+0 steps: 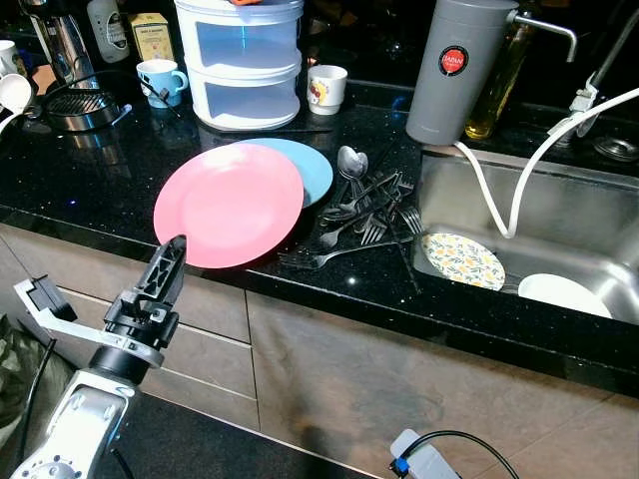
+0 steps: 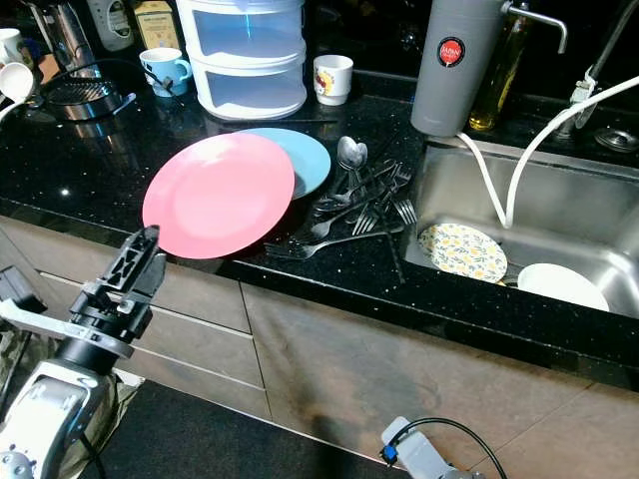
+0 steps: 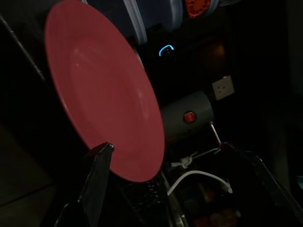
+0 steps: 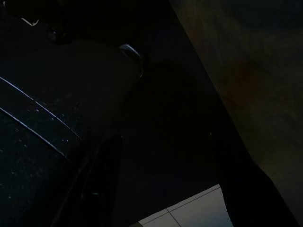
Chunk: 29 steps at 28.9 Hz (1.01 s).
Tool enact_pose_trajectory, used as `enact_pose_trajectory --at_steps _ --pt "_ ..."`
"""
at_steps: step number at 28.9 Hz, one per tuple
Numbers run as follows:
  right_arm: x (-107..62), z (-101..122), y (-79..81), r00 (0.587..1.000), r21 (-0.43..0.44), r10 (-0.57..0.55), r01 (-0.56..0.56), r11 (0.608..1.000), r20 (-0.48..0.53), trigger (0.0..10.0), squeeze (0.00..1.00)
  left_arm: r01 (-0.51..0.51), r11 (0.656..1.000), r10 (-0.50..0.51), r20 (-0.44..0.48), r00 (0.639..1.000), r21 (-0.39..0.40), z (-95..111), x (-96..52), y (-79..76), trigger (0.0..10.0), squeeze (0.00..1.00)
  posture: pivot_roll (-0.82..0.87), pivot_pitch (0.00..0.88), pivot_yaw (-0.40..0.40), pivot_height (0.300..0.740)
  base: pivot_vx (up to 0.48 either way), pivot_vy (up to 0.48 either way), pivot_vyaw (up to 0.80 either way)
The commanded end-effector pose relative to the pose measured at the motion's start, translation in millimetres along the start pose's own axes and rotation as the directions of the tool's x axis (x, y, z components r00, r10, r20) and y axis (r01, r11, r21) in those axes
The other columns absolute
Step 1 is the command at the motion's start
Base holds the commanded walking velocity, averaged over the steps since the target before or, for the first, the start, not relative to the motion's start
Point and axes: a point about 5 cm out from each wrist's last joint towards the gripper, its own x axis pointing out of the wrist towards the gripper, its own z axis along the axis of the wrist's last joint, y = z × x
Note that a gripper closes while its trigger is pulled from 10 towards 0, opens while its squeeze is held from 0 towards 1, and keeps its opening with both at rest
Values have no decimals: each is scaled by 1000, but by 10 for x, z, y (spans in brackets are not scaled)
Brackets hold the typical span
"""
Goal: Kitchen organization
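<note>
step in hand: approach to pink plate (image 1: 229,205). left pincer (image 3: 161,163) spread, fingers empty, raised just short of the plate's near rim, which overhangs the counter (image 1: 60,180) edge. beyond it, blue plate (image 1: 312,165) partly beneath; cutlery pile (image 1: 364,215) farther right. next move, likely: advance, straddle rim, close. right pincer idle, state indeterminable.

Cutlery pile (image 1: 364,215) crowds between blue plate (image 1: 312,168) and sink (image 1: 559,215).

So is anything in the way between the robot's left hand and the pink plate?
Nothing visible is. The left hand is open right at the near edge of the pink plate, which overhangs the counter and partly covers the blue plate.
</note>
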Motion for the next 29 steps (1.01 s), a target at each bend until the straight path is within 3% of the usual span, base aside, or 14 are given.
enact_pose_trajectory --at_steps 1,11,18,24,29 --pt "-2 -18 3 1000 6 2 -2 1000 -7 10000 0 -46 998 46 8 999 37 23 -34 66 10000 0 64 25 15 740 0 0 0" --pt "-3 -20 -1 1000 6 1 -1 1000 -7 10000 0 -91 995 89 44 995 31 34 -65 136 10000 0 65 27 12 740 0 0 0" --pt "-6 -21 -8 1000 5 0 0 1000 -7 10000 0 -57 994 66 99 993 -89 46 -42 191 10000 0 59 25 6 740 0 0 0" --pt "-8 -25 -12 1000 7 -2 2 1000 -7 10000 0 -89 986 105 104 989 -144 37 -6 342 10000 0 51 25 5 740 0 0 0" --pt "-10 -31 -17 1000 8 -4 4 1000 -8 10000 0 -68 983 84 92 992 -171 36 25 361 10000 0 46 26 2 740 0 0 0"
